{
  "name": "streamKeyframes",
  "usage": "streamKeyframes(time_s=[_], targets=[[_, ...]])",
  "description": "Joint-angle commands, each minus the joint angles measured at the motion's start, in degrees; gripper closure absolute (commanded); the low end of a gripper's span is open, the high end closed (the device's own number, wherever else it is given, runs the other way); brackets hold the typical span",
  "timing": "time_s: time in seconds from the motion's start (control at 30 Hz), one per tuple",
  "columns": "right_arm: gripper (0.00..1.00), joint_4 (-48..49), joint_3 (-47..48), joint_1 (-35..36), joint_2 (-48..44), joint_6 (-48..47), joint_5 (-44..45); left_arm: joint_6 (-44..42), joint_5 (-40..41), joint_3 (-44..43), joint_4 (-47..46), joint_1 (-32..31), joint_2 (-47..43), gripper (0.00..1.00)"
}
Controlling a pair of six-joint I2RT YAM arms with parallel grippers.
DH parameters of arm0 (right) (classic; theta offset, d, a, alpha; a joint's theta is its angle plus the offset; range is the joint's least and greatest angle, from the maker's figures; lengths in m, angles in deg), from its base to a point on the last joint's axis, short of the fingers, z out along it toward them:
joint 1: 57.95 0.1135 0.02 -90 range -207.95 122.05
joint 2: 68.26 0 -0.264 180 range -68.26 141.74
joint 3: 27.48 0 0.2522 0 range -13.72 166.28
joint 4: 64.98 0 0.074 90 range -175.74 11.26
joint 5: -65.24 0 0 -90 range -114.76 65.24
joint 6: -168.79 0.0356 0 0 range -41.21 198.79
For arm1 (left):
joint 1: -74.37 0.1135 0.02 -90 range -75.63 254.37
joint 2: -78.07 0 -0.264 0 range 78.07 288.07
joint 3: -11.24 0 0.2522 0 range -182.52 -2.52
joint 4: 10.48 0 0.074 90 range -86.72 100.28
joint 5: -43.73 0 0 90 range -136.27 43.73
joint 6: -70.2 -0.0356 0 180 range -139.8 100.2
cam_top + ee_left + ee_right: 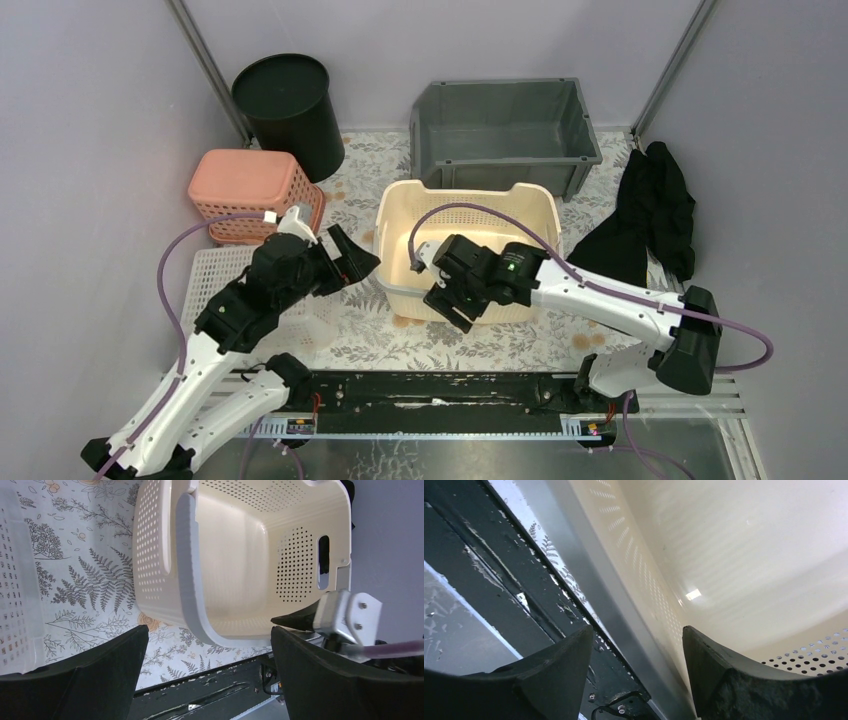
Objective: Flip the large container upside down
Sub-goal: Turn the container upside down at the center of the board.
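The large container (470,215), a cream perforated basket, stands upright at the table's centre. My right gripper (447,300) straddles its near rim: in the right wrist view one finger is outside over the black rail and the other inside the container (734,545). The jaws of the right gripper (638,629) stand apart around the rim without pressing it. My left gripper (350,262) hangs wide open just left of the container's near-left corner. In the left wrist view the container (240,555) fills the middle of the frame beyond the left gripper (209,630), which holds nothing.
A grey bin (505,130) stands behind the container and a black bucket (290,110) at the back left. A pink basket (255,190) and a white perforated tray (225,275) lie left. Black cloth (650,215) lies right. A black rail (430,390) runs along the near edge.
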Motion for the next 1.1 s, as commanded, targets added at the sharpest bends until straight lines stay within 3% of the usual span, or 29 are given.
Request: streamKeyframes(time_s=[0.0, 0.2, 0.4, 0.7, 1.07], targets=[[0.31, 0.5, 1.0, 1.9, 1.5, -0.2, 1.4, 0.3, 1.0, -0.3, 0.5, 0.2, -1.0, 0.00], [0.51, 0.4, 2.6, 3.6, 3.7, 1.8, 1.4, 0.1, 1.2, -1.6, 1.5, 0.2, -1.4, 0.00], [0.62, -0.2, 4.8, 4.7, 6.0, 5.2, 2.3, 0.1, 1.6, -2.8, 2.5, 0.2, -2.3, 0.00], [0.88, -2.1, 12.3, 4.8, 10.6, 11.2, 3.3, 0.0, 2.2, -4.4, 3.7, 0.2, -2.9, 0.00], [1.00, -5.3, 24.2, 4.8, 14.7, 15.1, 3.2, -0.1, 3.1, -5.7, 4.8, 0.2, -3.6, 0.00]])
